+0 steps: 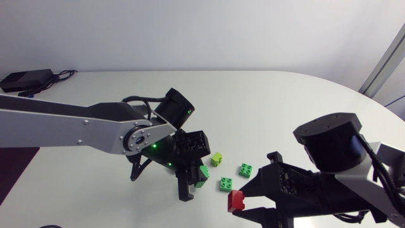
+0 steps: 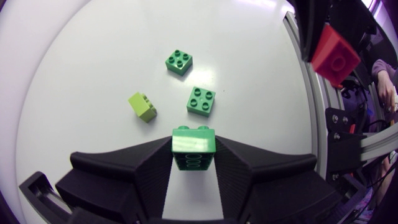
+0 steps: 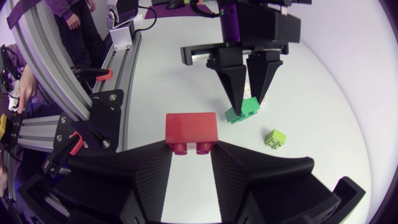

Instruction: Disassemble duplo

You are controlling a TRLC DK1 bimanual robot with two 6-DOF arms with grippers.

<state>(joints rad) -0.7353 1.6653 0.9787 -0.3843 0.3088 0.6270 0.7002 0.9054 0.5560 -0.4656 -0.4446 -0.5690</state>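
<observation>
My left gripper (image 1: 192, 183) is shut on a green brick (image 1: 202, 175), held just above the table near its front middle; in the left wrist view the green brick (image 2: 193, 147) sits clamped between the fingers of the left gripper (image 2: 193, 163). My right gripper (image 1: 239, 205) is shut on a red brick (image 1: 237, 200) at the front right; the red brick (image 3: 191, 132) shows between the fingers of the right gripper (image 3: 190, 152). Loose on the table lie a lime brick (image 1: 217, 158), and two green bricks (image 1: 245, 170) (image 1: 225, 183).
The loose bricks lie between the two grippers, ahead of the left one: lime brick (image 2: 142, 106), green bricks (image 2: 201, 100) (image 2: 179, 61). A black box with cables (image 1: 24, 78) rests at the table's far left corner.
</observation>
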